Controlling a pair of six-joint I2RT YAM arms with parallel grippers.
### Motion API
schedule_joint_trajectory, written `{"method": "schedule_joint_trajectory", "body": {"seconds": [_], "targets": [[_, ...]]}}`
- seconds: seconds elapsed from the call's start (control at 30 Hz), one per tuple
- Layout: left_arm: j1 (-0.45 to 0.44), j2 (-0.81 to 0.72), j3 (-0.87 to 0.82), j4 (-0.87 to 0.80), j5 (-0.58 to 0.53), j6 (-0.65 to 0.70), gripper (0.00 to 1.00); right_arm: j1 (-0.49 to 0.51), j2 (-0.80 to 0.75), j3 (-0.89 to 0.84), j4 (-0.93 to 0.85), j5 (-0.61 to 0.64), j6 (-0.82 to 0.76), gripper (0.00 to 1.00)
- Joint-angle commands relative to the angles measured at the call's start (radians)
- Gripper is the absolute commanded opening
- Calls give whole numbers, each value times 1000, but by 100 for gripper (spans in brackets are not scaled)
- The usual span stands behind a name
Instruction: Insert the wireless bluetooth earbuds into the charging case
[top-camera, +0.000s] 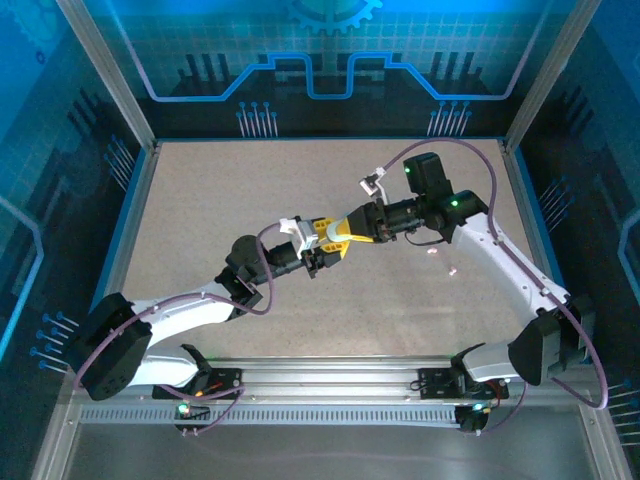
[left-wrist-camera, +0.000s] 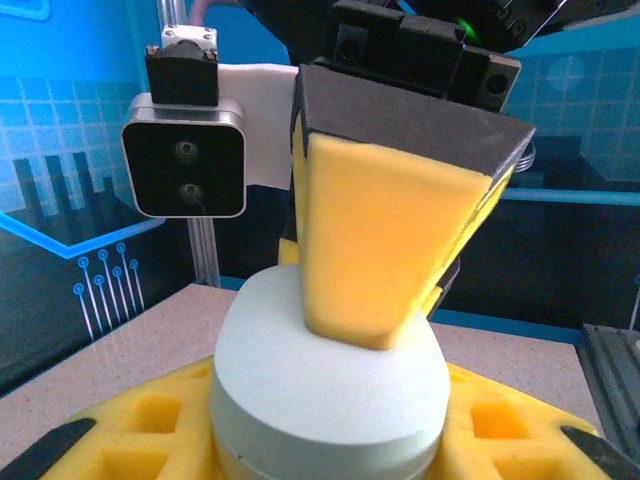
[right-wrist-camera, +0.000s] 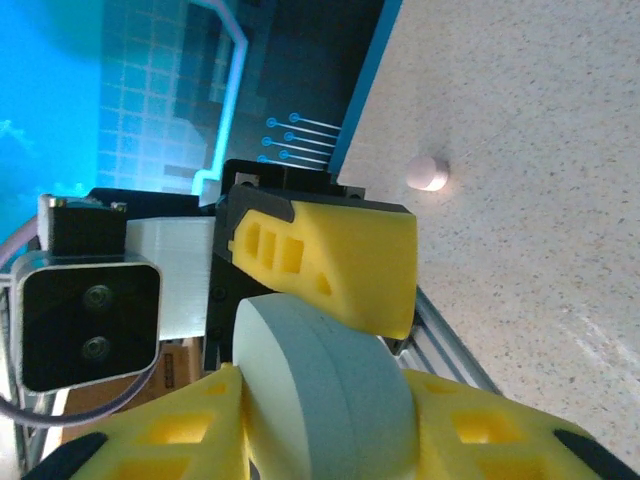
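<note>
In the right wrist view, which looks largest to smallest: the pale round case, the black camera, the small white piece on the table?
1. Pale greenish-white round plastic case, very near the lens.
2. Black square camera.
3. Tiny white glossy piece on the speckled table, farther away, so its true size is unsure.

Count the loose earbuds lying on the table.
1. A tiny pale glossy earbud lies on the speckled beige tabletop, near its blue edge. More may be hidden from these views, or inside the pale oval case.
</note>
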Motion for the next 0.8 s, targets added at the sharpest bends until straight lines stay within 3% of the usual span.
{"method": "schedule_joint_trajectory", "body": {"seconds": [0.0, 0.23, 0.47, 0.63, 0.77], "targets": [[-6, -22, 24, -6, 34, -8, 37, -21, -20, -25, 87, -71, 41, 30], [-6, -21, 36, -54, 33, 13, 40, -43, -37, -64, 157, -60, 102, 17], [-6, -24, 23, -106, -2, 42, 64, -83, -74, -120, 271, 26, 202, 12], [-6, -54, -15, -136, -50, 46, 65, -119, -55, -186, 343, 79, 256, 12], [-6, -119, -42, -198, -176, 32, 66, -133, 3, -216, 249, 252, 181, 13]]}}
